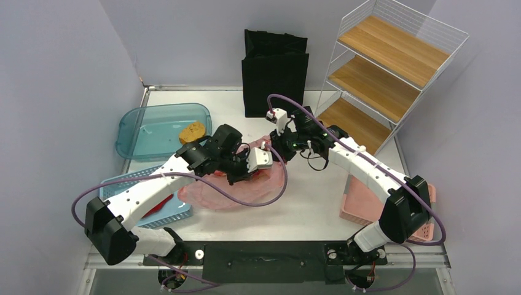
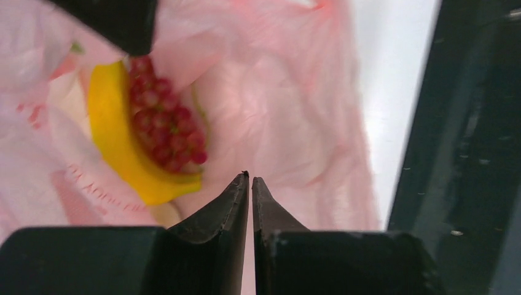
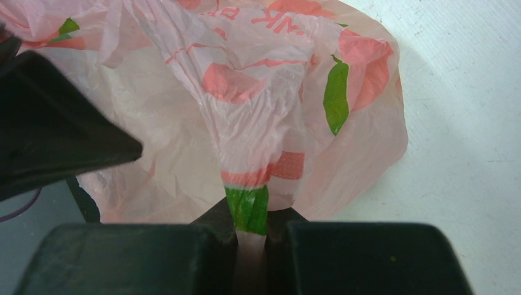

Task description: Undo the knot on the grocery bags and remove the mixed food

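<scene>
A pink grocery bag (image 1: pixel 215 193) lies crumpled mid-table between both arms. My left gripper (image 1: pixel 241 177) points down into it. In the left wrist view its fingertips (image 2: pixel 250 178) are shut to a hairline slit with nothing visible between them, just short of a yellow banana (image 2: pixel 117 150) and a red fruit cluster (image 2: pixel 166 129) lying in the bag's open mouth. My right gripper (image 1: pixel 274 147) (image 3: pixel 250 215) is shut on a bunched strip of the bag (image 3: pixel 249 153) with a green print, pulling it taut. No knot shows in any view.
A black tote (image 1: pixel 274 74) stands at the back, and a wire shelf with wooden boards (image 1: pixel 381 74) at the back right. A teal tub (image 1: pixel 161 129) holding a brown item sits at left, a blue basket (image 1: pixel 153 206) at near left and a pink basket (image 1: pixel 368 206) at near right.
</scene>
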